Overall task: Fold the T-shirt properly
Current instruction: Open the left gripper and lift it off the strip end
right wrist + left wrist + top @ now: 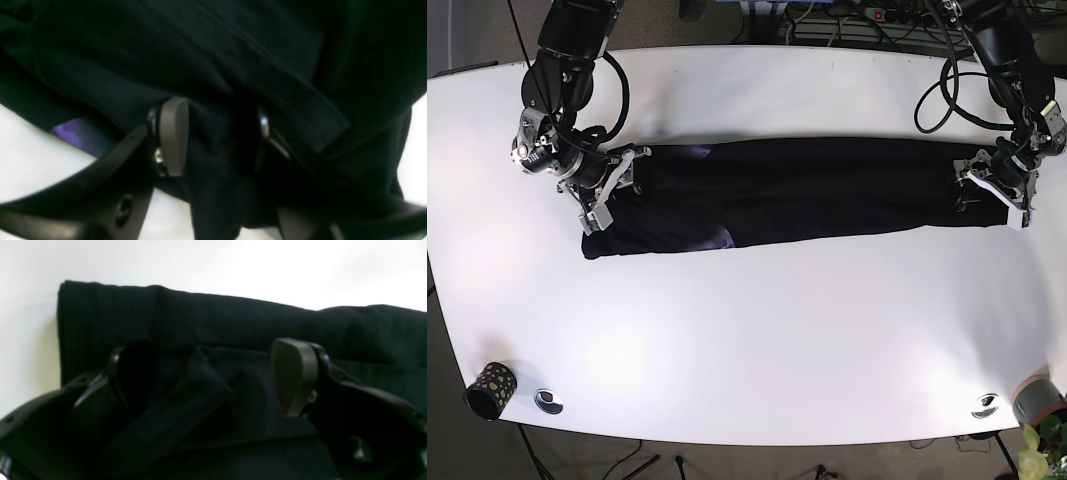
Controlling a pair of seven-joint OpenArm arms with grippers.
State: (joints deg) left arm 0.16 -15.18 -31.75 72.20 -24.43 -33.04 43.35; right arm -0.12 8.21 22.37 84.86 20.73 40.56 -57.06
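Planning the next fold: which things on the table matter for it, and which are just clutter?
In the job:
- black T-shirt, folded into a long strip
- left gripper at one end
- right gripper at the other end

Lying about:
- speckled cup, table corner
- grey pot, opposite corner

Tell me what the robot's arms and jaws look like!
Both arms are black with looping black cables. The left gripper and right gripper have black curved frames tipped with rounded grey-brown pads. Silver screws show beside the pads. White pieces sit near each wrist in the base view.
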